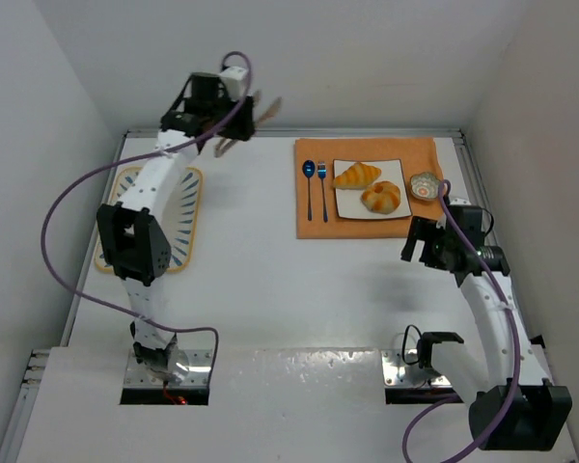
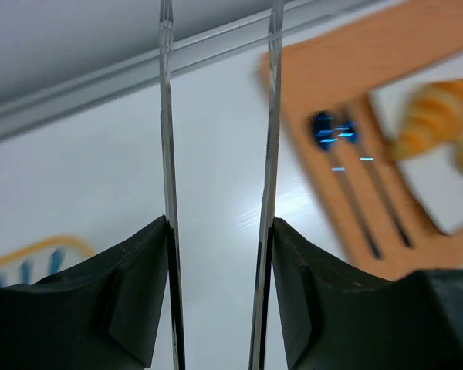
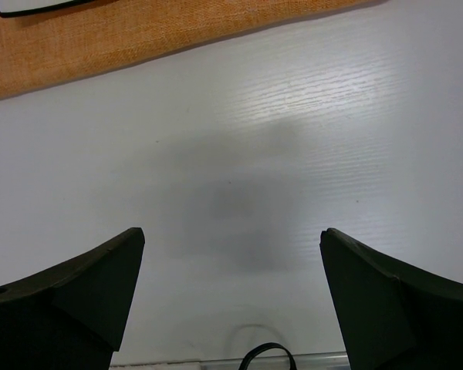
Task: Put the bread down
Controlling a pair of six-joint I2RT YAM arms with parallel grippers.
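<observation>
The bread lies on a white square plate (image 1: 345, 204) at the back right: a crescent croissant (image 1: 356, 175) and a rounder bun (image 1: 385, 198). The left wrist view shows the croissant (image 2: 434, 116), blurred, at its right edge. My left gripper (image 1: 234, 121) is raised near the back wall, left of the plate, holding a pair of thin tongs (image 1: 259, 114). The tong arms (image 2: 167, 116) stand apart between my fingers (image 2: 220, 223) with nothing between them. My right gripper (image 1: 423, 241) hovers open just in front of the mat, empty (image 3: 231, 235).
The plate sits on an orange mat (image 1: 367, 229) with a blue spoon (image 1: 309, 174) and fork (image 1: 322, 176) on its left side. A small patterned bowl (image 1: 424, 185) stands at the mat's right edge. A rounded rectangular striped plate (image 1: 187, 217) lies far left under the left arm.
</observation>
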